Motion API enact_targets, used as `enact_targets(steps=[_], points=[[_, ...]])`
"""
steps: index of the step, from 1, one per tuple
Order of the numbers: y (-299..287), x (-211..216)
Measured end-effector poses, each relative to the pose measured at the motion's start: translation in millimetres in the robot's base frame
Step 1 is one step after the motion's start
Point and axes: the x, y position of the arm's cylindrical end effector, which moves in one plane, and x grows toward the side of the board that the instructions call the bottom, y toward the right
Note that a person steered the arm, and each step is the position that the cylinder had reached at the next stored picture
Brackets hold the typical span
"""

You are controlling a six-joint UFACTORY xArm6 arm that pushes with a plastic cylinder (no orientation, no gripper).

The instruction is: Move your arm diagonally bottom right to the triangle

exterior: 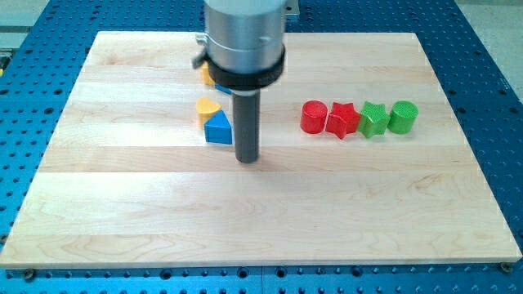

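A blue triangle block (218, 128) lies on the wooden board (261, 204), left of centre. A yellow heart-shaped block (207, 108) touches its upper left side. My tip (247, 158) rests on the board just to the right of and slightly below the blue triangle, with a small gap between them. Behind the arm's body, a yellow block (207, 76) and a bit of a blue block (222, 88) show partly; their shapes are hidden.
On the view's right a row of blocks stands side by side: a red cylinder (314, 117), a red star (343, 120), a green star (373, 119) and a green cylinder (403, 117). A blue perforated table (490, 98) surrounds the board.
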Motion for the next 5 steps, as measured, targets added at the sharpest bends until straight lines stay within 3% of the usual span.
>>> enact_targets(steps=[2, 5], points=[[35, 8], [0, -19]])
